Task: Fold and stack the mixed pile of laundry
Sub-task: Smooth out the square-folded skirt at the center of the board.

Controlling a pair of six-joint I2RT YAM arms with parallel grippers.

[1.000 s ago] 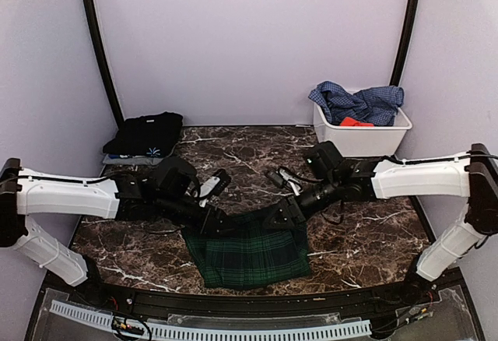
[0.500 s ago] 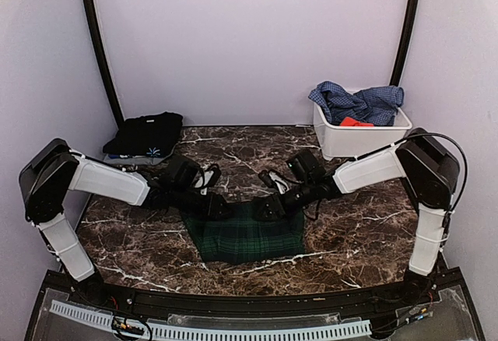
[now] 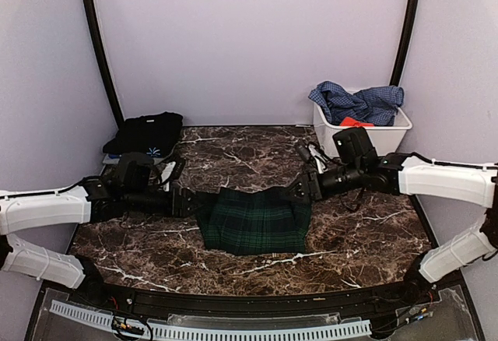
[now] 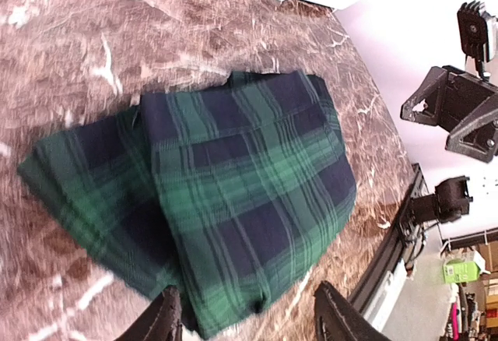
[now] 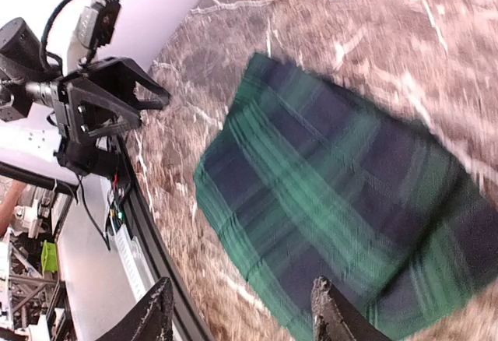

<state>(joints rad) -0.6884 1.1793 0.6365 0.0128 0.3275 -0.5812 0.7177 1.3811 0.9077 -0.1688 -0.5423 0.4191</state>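
The dark green-navy plaid garment [image 3: 253,220] lies folded flat in the middle of the marble table [image 3: 366,236]. It fills the left wrist view [image 4: 233,193] and the right wrist view [image 5: 350,209]. My left gripper [image 3: 187,201] hovers just off its left edge, open [image 4: 249,325], with nothing between the fingers. My right gripper [image 3: 299,189] stands open [image 5: 243,318] off the upper right corner, also holding nothing. A folded black garment [image 3: 145,135] sits at the back left. The blue checked shirt [image 3: 358,101] and a small red-orange piece [image 3: 355,122] lie in the bin.
The white plastic bin [image 3: 366,140] stands at the back right against the wall. A black rail [image 3: 233,310] runs along the table's near edge. The opposite arm [image 5: 93,107] shows in the right wrist view, close to the plaid's far side.
Both grippers have let go of the plaid garment and drawn apart to its sides. The garment now lies flat and squarer, a little farther from the near edge.
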